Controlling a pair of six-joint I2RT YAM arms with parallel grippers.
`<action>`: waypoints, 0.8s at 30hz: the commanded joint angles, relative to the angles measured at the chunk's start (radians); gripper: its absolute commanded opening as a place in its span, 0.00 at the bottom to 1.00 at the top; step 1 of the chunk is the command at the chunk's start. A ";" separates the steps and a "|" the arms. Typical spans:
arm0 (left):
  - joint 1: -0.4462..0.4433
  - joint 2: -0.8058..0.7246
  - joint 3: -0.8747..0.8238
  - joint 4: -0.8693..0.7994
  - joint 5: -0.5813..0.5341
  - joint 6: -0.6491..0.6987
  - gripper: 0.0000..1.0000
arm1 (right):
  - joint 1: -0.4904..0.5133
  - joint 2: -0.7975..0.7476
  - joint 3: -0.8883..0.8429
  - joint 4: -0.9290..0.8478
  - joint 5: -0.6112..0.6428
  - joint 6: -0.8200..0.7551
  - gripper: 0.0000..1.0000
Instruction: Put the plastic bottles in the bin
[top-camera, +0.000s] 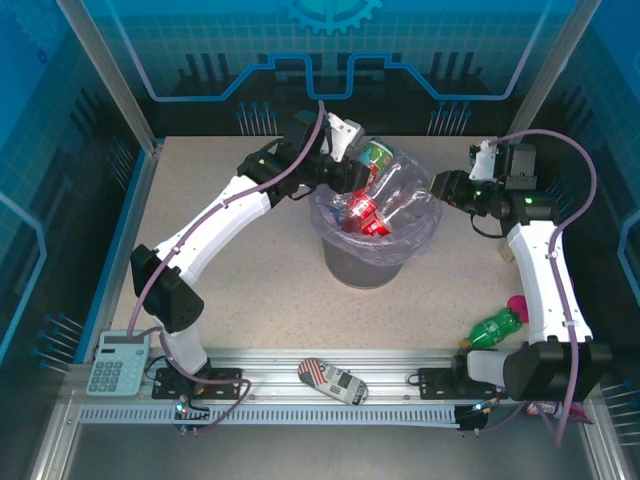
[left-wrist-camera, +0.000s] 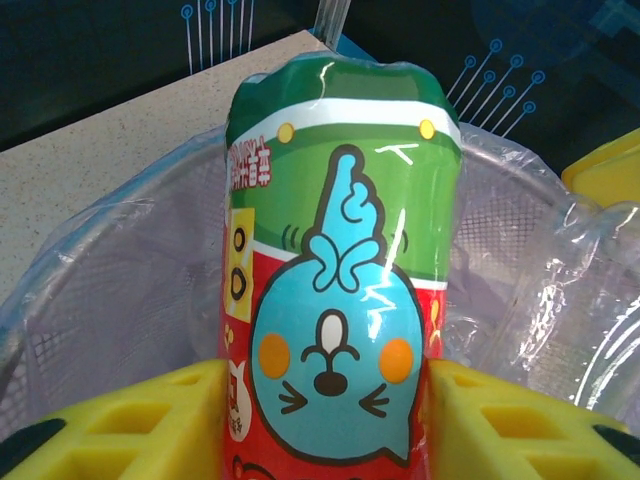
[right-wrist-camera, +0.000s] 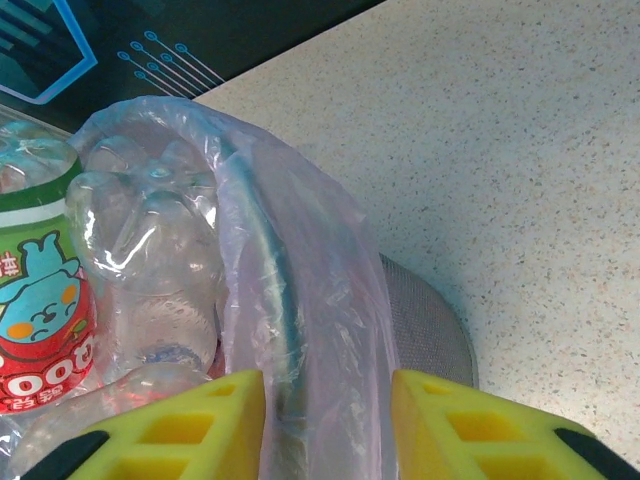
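1. Speckled table; bin sat mid-table, heaped with bottles.
2. Left hand clamped green-labelled bottle over bin.
3. Right hand straddled bag rim; grip unclear.
4. Risk: dropped bottle could bounce off heap; bag tug could tip bin.

1. Arms: two, a left arm and a right arm, with one hand each.
2. Hands: two, the left hand and the right hand.
3. Bin: one, its bagged rim between the right hand's fingers.
4. Plastic bottles: several heaped in the bin; the exact number cannot be told. One of them, the green-and-red labelled bottle, sits between the left hand's fingers.
5. Solid green bottle: one, on the table, well in front of the right hand.
6. Calculator: one, well in front of the left hand.
7. Flag-patterned object: one.
8. Pink thing: one, just beside the solid green bottle.
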 joint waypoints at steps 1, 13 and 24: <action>-0.004 0.023 -0.034 -0.026 -0.022 -0.010 0.47 | 0.005 -0.005 -0.020 0.016 -0.026 0.009 0.38; -0.004 0.012 0.018 -0.031 -0.029 0.001 0.55 | -0.001 -0.008 0.045 0.050 -0.083 0.045 0.42; -0.002 0.003 0.054 -0.051 -0.088 0.049 0.64 | -0.041 -0.020 0.083 -0.013 -0.032 0.018 0.47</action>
